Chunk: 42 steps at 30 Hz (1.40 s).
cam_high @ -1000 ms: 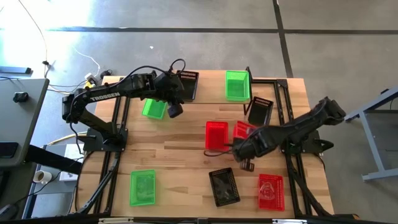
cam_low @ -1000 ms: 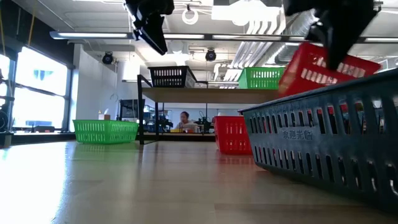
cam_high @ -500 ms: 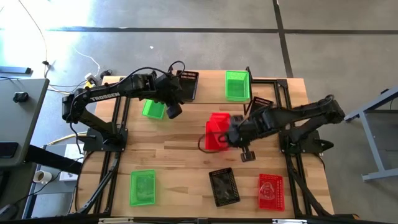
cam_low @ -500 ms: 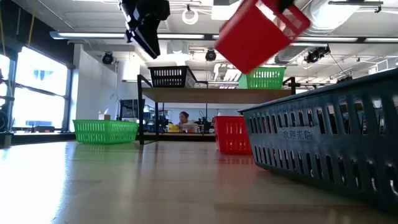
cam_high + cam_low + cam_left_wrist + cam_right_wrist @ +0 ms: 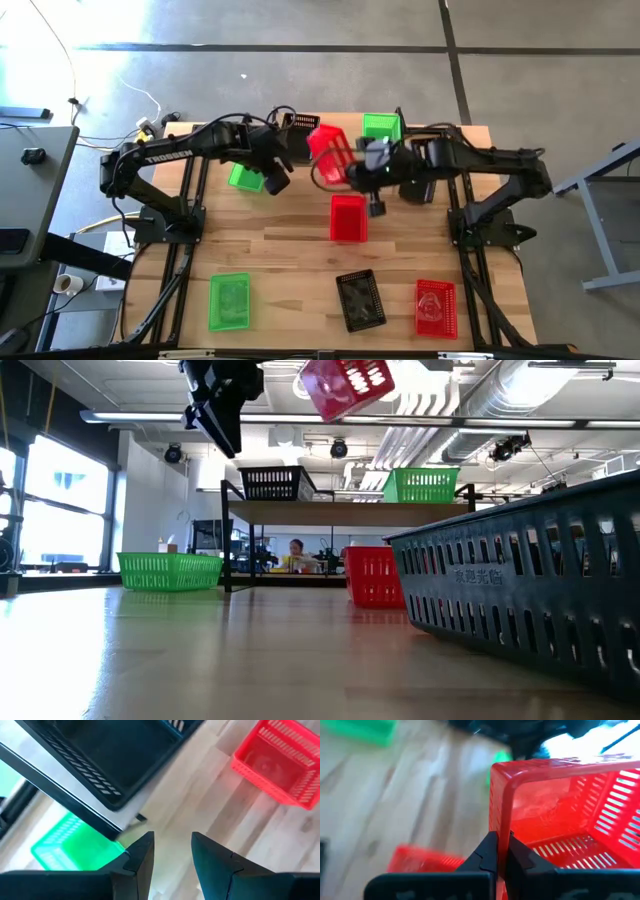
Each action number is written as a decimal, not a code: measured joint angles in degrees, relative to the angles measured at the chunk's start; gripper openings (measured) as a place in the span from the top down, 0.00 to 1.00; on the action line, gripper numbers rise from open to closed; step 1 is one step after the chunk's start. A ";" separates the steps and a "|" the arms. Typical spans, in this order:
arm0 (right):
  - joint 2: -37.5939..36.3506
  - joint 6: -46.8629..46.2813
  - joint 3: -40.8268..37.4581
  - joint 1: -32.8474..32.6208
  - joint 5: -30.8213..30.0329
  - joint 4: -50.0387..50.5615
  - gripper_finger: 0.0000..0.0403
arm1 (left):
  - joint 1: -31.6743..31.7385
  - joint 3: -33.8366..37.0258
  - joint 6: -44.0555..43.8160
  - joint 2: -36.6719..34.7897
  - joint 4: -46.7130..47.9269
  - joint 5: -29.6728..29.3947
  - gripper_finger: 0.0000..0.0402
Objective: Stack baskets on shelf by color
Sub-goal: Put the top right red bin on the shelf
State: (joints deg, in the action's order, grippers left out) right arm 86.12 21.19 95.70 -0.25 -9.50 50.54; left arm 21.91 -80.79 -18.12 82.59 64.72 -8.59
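One red basket (image 5: pixel 327 150) hangs tilted above the shelf (image 5: pixel 345 160), pinched by its rim in the right fingers (image 5: pixel 496 851), while the left fingers (image 5: pixel 141 855) hover apart, empty.

Shelf (image 5: pixel 330 512) middle free between baskets (image 5: pixel 272 483)

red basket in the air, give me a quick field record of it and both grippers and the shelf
carried item: red basket, tilted, lifted above the shelf
held by: right gripper, shut on the basket's rim
left gripper: open, empty, hovering near the shelf's black basket
on shelf: black basket, green basket
on table: red basket, green basket, black basket
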 joint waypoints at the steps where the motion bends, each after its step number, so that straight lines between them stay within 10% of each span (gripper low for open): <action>1: 0.06 0.30 0.00 0.79 -0.60 -1.89 1.00 | -0.27 0.00 -0.28 0.00 0.50 0.53 0.70; 16: 1.13 0.21 2.87 8.32 -12.03 -23.47 1.00 | -2.88 0.02 -1.26 0.00 4.48 2.13 0.70; 42: 20.23 -8.76 16.90 12.13 -8.09 12.61 1.00 | -2.82 0.09 -1.44 0.00 4.55 1.94 0.70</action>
State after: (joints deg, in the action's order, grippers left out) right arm 106.34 12.43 112.60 11.88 -17.58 63.15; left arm 19.09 -80.71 -19.56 82.59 69.27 -6.66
